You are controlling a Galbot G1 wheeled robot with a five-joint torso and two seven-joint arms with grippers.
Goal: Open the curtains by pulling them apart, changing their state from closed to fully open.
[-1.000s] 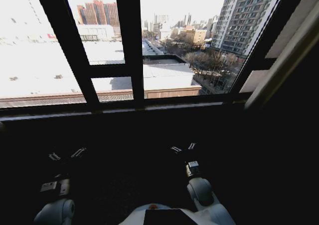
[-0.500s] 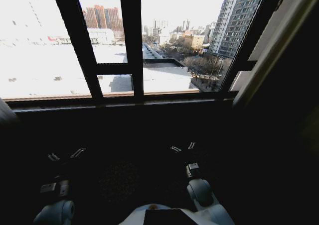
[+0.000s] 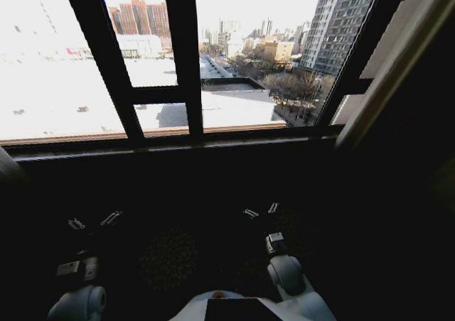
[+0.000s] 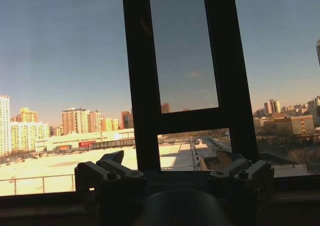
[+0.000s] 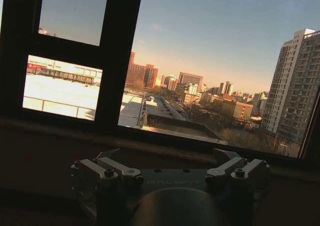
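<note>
Hanging at the outer sides of the window, the curtains show as two pale strips. One long off-white strip of fabric runs slantwise down the right of the head view, beside the right-hand frame bar. A small pale sliver sits at the far left edge, just under the sill line. Pleats and weave cannot be made out in either strip. The glass between them is uncovered.

Left gripper: low in the dark area under the sill, left of the robot's body, jaws released and grasping nothing. In the left wrist view this gripper points at the glass, and its two grey metal fingers stand well apart with open air between them.

Right gripper: low on the right, at about the same height, jaws likewise released and empty. In the right wrist view it faces the window with its fingers spread. Neither gripper touches fabric; both are well apart from the two strips.

Surroundings: dark window frame of thick vertical and horizontal bars. A long dark sill runs beneath it. A pale flat rooftop lies outside and a grey high-rise block stands at upper right. The robot's white torso is at the bottom edge.
</note>
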